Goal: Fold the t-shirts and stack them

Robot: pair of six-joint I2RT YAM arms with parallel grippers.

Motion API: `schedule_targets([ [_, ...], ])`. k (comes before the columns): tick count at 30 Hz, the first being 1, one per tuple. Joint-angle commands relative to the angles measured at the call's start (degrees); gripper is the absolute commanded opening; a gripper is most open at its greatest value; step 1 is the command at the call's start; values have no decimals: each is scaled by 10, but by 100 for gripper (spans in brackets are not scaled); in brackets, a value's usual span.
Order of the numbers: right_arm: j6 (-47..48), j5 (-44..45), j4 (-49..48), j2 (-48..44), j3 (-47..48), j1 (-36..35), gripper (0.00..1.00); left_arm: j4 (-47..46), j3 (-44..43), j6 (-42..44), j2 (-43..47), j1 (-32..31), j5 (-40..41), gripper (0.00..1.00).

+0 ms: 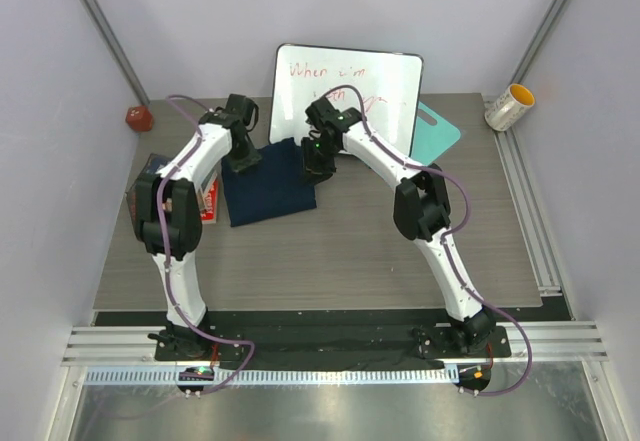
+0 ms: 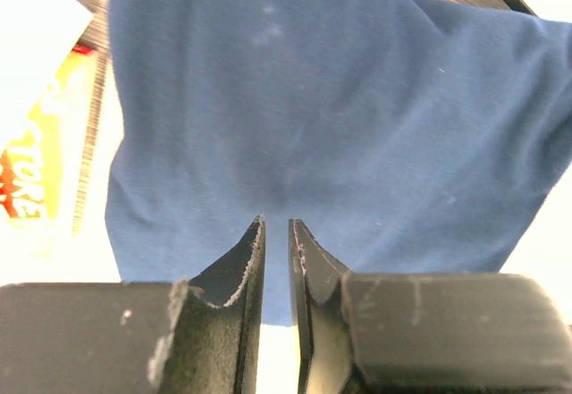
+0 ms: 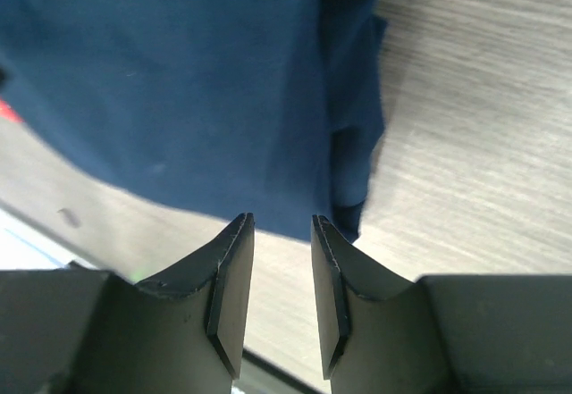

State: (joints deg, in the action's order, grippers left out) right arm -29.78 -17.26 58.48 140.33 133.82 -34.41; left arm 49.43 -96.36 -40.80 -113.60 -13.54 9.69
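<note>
A folded dark navy t-shirt [image 1: 270,189] lies flat at the back middle of the table. It fills most of the left wrist view [image 2: 331,117] and the upper left of the right wrist view [image 3: 179,81], where its layered edge shows. My left gripper [image 1: 243,159] hovers at the shirt's far left corner. Its jaws [image 2: 276,222] stand a narrow slit apart with nothing between them. My right gripper [image 1: 318,166] hangs over the far right corner, open [image 3: 281,218], with bare table and the shirt's edge beyond its fingertips. Neither gripper holds cloth.
A whiteboard [image 1: 350,91] with red writing leans at the back, with a teal board [image 1: 440,129] to its right. A yellow-topped cup [image 1: 510,107] lies at the back right and a red object [image 1: 138,118] at the back left. A printed packet [image 2: 36,171] lies left of the shirt.
</note>
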Motion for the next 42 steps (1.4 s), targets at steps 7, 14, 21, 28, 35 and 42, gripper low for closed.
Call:
schedule_targets([
  [7,28,45,-11,25,14,-6,38,4,23,16,-7,2,-24,9],
  [14,42,63,14,34,0,-8,37,9,47,10,-42,-10,-24,7],
  [21,53,67,23,16,-57,-16,37,7,93,-5,-39,-33,-13,1],
  [28,63,78,21,-37,-146,-38,36,-10,153,-4,-30,-68,3,1],
  [35,46,102,-1,-129,-266,-63,36,-17,227,-16,14,-143,20,1],
  [42,11,110,-42,-257,-392,-67,36,-17,282,-53,58,-232,19,2],
])
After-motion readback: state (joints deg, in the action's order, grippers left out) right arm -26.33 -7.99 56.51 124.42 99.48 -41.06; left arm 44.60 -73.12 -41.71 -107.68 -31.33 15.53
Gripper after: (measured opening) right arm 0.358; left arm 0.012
